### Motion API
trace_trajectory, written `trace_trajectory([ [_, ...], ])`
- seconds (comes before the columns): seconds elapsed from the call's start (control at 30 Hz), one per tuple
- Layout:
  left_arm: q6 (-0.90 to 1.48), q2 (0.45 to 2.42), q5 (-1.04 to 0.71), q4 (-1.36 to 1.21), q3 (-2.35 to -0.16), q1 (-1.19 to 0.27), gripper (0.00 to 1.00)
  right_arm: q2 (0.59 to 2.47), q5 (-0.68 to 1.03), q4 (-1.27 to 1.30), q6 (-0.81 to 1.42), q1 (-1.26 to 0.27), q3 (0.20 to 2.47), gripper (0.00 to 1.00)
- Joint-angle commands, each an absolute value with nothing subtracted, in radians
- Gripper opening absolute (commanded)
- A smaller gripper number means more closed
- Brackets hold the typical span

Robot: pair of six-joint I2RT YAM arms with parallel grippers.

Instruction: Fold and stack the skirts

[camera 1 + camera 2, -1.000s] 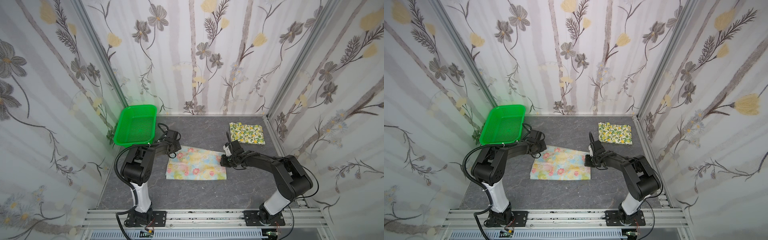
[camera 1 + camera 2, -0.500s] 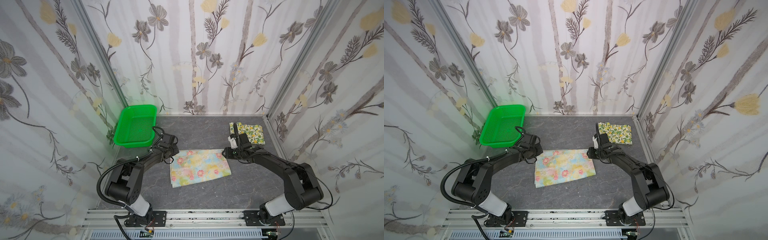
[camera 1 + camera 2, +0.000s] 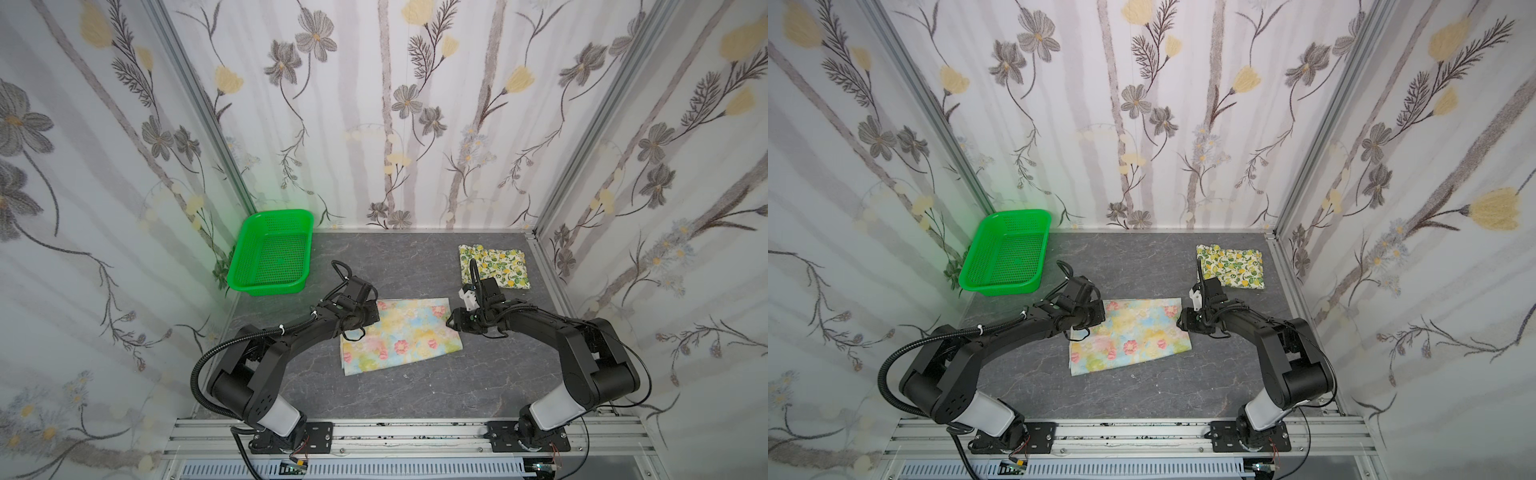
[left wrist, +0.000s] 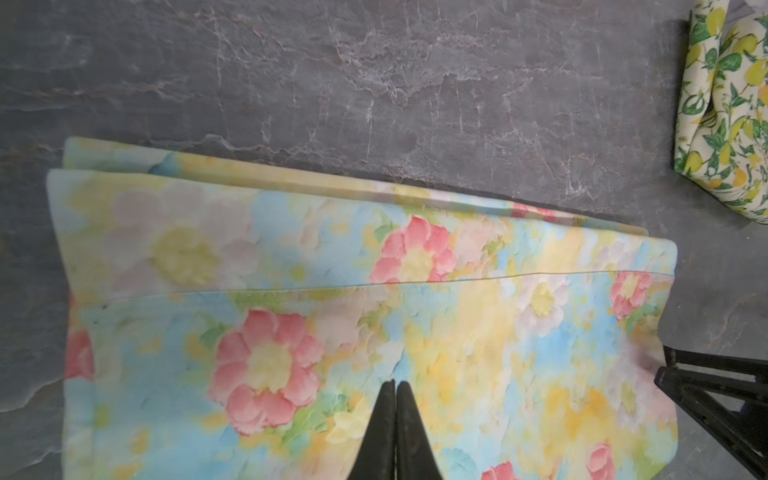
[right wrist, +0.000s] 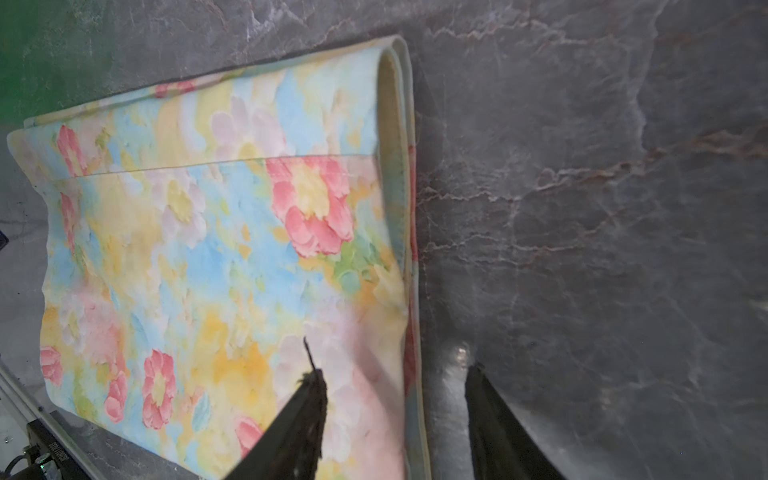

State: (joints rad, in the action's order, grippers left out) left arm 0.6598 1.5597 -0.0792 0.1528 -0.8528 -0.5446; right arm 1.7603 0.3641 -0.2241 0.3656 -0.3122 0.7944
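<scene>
At the front edge, both arms rise from bases bolted to a metal rail (image 3: 415,432) and reach inward over the grey, stone-patterned worktop (image 3: 415,399).

The flowered skirt (image 3: 407,332) lies between them in the middle of the worktop. It is folded flat into a layered, roughly four-sided shape, and its near-left corner points toward the rail.

The left arm (image 3: 291,332) ends over the skirt, well inside its left edge. In the left wrist view the left jaws are pressed together with no gap, the fingers (image 4: 384,424) lying over the flowered cloth. Whether they pinch a layer cannot be told.

The right arm (image 3: 540,324) ends at the skirt's right edge. In the right wrist view the right jaws stand apart. One of the fingers (image 5: 299,415) is above the cloth and the other is above bare worktop, so the folded edge runs between them. They hold nothing.

Farther back on the right, near the rear wall, the lemon skirt (image 3: 496,266) lies folded, well apart from the flowered one.

At the far left corner stands a green perforated basket (image 3: 249,266), tipped against the side wall.
</scene>
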Motion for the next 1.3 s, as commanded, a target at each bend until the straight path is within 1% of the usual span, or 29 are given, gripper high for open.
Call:
trace_trajectory([
  [0.0,0.676,1.586,-0.088,0.149,-0.871,-0.556,0.00,1.786,0.416,-0.151,0.371,-0.313,0.790,0.55],
  [0.27,0.687,1.690,-0.091,0.144,-0.912,-0.618,0.00,1.822,0.446,-0.133,0.382,-0.322,0.781,0.55],
  [0.47,0.691,1.768,-0.085,0.142,-0.945,-0.667,0.00,1.821,0.444,-0.121,0.395,-0.332,0.762,0.53],
  [0.67,0.699,1.791,-0.080,0.138,-0.941,-0.675,0.00,1.813,0.392,-0.130,0.403,-0.339,0.723,0.56],
  [0.73,0.699,1.790,-0.078,0.137,-0.937,-0.676,0.00,1.823,0.399,-0.118,0.408,-0.340,0.717,0.56],
  [0.8,0.699,1.790,-0.074,0.137,-0.934,-0.677,0.00,1.838,0.406,-0.105,0.408,-0.347,0.718,0.54],
  [0.9,0.701,1.790,-0.072,0.135,-0.935,-0.676,0.00,1.840,0.414,-0.088,0.419,-0.358,0.718,0.44],
  [0.93,0.701,1.792,-0.074,0.135,-0.936,-0.677,0.00,1.836,0.415,-0.083,0.423,-0.359,0.718,0.39],
  [1.0,0.701,1.793,-0.069,0.135,-0.938,-0.677,0.00,1.827,0.407,-0.084,0.428,-0.359,0.718,0.26],
  [1.03,0.701,1.793,-0.069,0.134,-0.940,-0.677,0.00,1.821,0.404,-0.088,0.428,-0.359,0.720,0.22],
  [1.1,0.699,1.791,-0.067,0.135,-0.942,-0.676,0.00,1.811,0.394,-0.107,0.427,-0.359,0.731,0.04],
  [1.13,0.698,1.786,-0.063,0.135,-0.942,-0.676,0.00,1.804,0.385,-0.123,0.424,-0.359,0.739,0.00],
  [1.2,0.693,1.770,-0.055,0.137,-0.938,-0.674,0.00,1.785,0.363,-0.163,0.414,-0.359,0.746,0.00],
  [1.27,0.687,1.745,-0.055,0.138,-0.928,-0.663,0.00,1.760,0.312,-0.224,0.402,-0.358,0.798,0.00],
])
